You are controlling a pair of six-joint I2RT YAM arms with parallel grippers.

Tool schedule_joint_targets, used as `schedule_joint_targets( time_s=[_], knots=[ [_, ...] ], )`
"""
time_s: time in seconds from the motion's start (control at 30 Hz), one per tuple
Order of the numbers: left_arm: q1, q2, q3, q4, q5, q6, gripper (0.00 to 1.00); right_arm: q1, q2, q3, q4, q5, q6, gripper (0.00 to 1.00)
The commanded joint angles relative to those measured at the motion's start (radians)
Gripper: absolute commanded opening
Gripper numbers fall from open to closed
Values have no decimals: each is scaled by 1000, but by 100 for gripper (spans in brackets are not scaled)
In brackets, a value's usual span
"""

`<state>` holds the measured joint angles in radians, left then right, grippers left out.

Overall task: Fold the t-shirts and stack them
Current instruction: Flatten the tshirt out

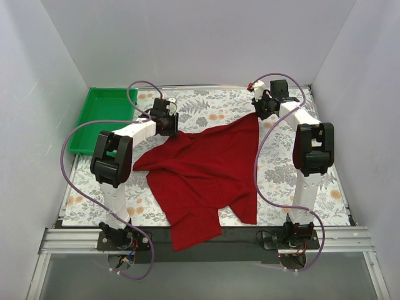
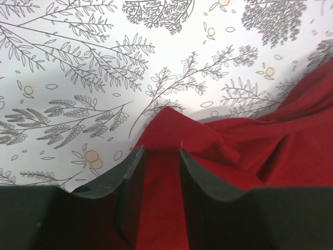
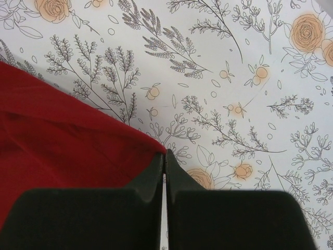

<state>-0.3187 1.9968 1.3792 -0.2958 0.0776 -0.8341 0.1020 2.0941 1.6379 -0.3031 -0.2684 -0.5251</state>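
T-shirt (image 1: 200, 175) spread between claws: left gripper (image 2: 161, 151) straddles fold, right gripper (image 3: 165, 152) clamps corner.

No text, brand, number or sign can be read: the red t-shirt (image 1: 206, 169) looks plain and the worktop cover (image 1: 281, 181) bears only drawn flowers and twigs.

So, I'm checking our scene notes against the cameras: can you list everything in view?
t-shirt: one, dark red, rumpled across the middle of the table, one part hanging over the near edge.
tray: one, green, far left of the table.
table cover: one, white with grey sprigs and orange flowers, under the t-shirt.
left gripper: one, black, fingers either side of a raised fold of the t-shirt; grip unclear.
right gripper: one, black, shut on the t-shirt's far right corner.
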Motion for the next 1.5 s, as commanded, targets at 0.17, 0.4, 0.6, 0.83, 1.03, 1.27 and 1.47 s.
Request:
schedule_joint_targets(
  time_s=[0.17, 0.4, 0.6, 0.83, 1.03, 1.27, 1.47],
  knots=[
    [-6, -7, 26, -25, -111, 75, 36, -12, -17, -12, 44, -23, 14, 1],
    [-6, 14, 32, -28, -79, 121, 38, -12, -20, -16, 44, -25, 19, 1],
    [-8, 66, 53, -40, -4, 128, 17, -16, -29, -18, 42, -20, 20, 1],
    [6, -58, 12, 65, -115, 110, 0, -61, -52, -23, 44, -8, 33, 1],
    [75, -191, -3, 187, -164, 84, 0, -90, -66, -10, 44, -2, 40, 1],
    [116, -199, -8, 256, -177, 90, 0, -91, -66, 16, 47, 18, 60, 1],
    [161, -158, 32, 290, -61, 98, 0, -124, -59, 40, 53, 32, 74, 1]
  ],
)
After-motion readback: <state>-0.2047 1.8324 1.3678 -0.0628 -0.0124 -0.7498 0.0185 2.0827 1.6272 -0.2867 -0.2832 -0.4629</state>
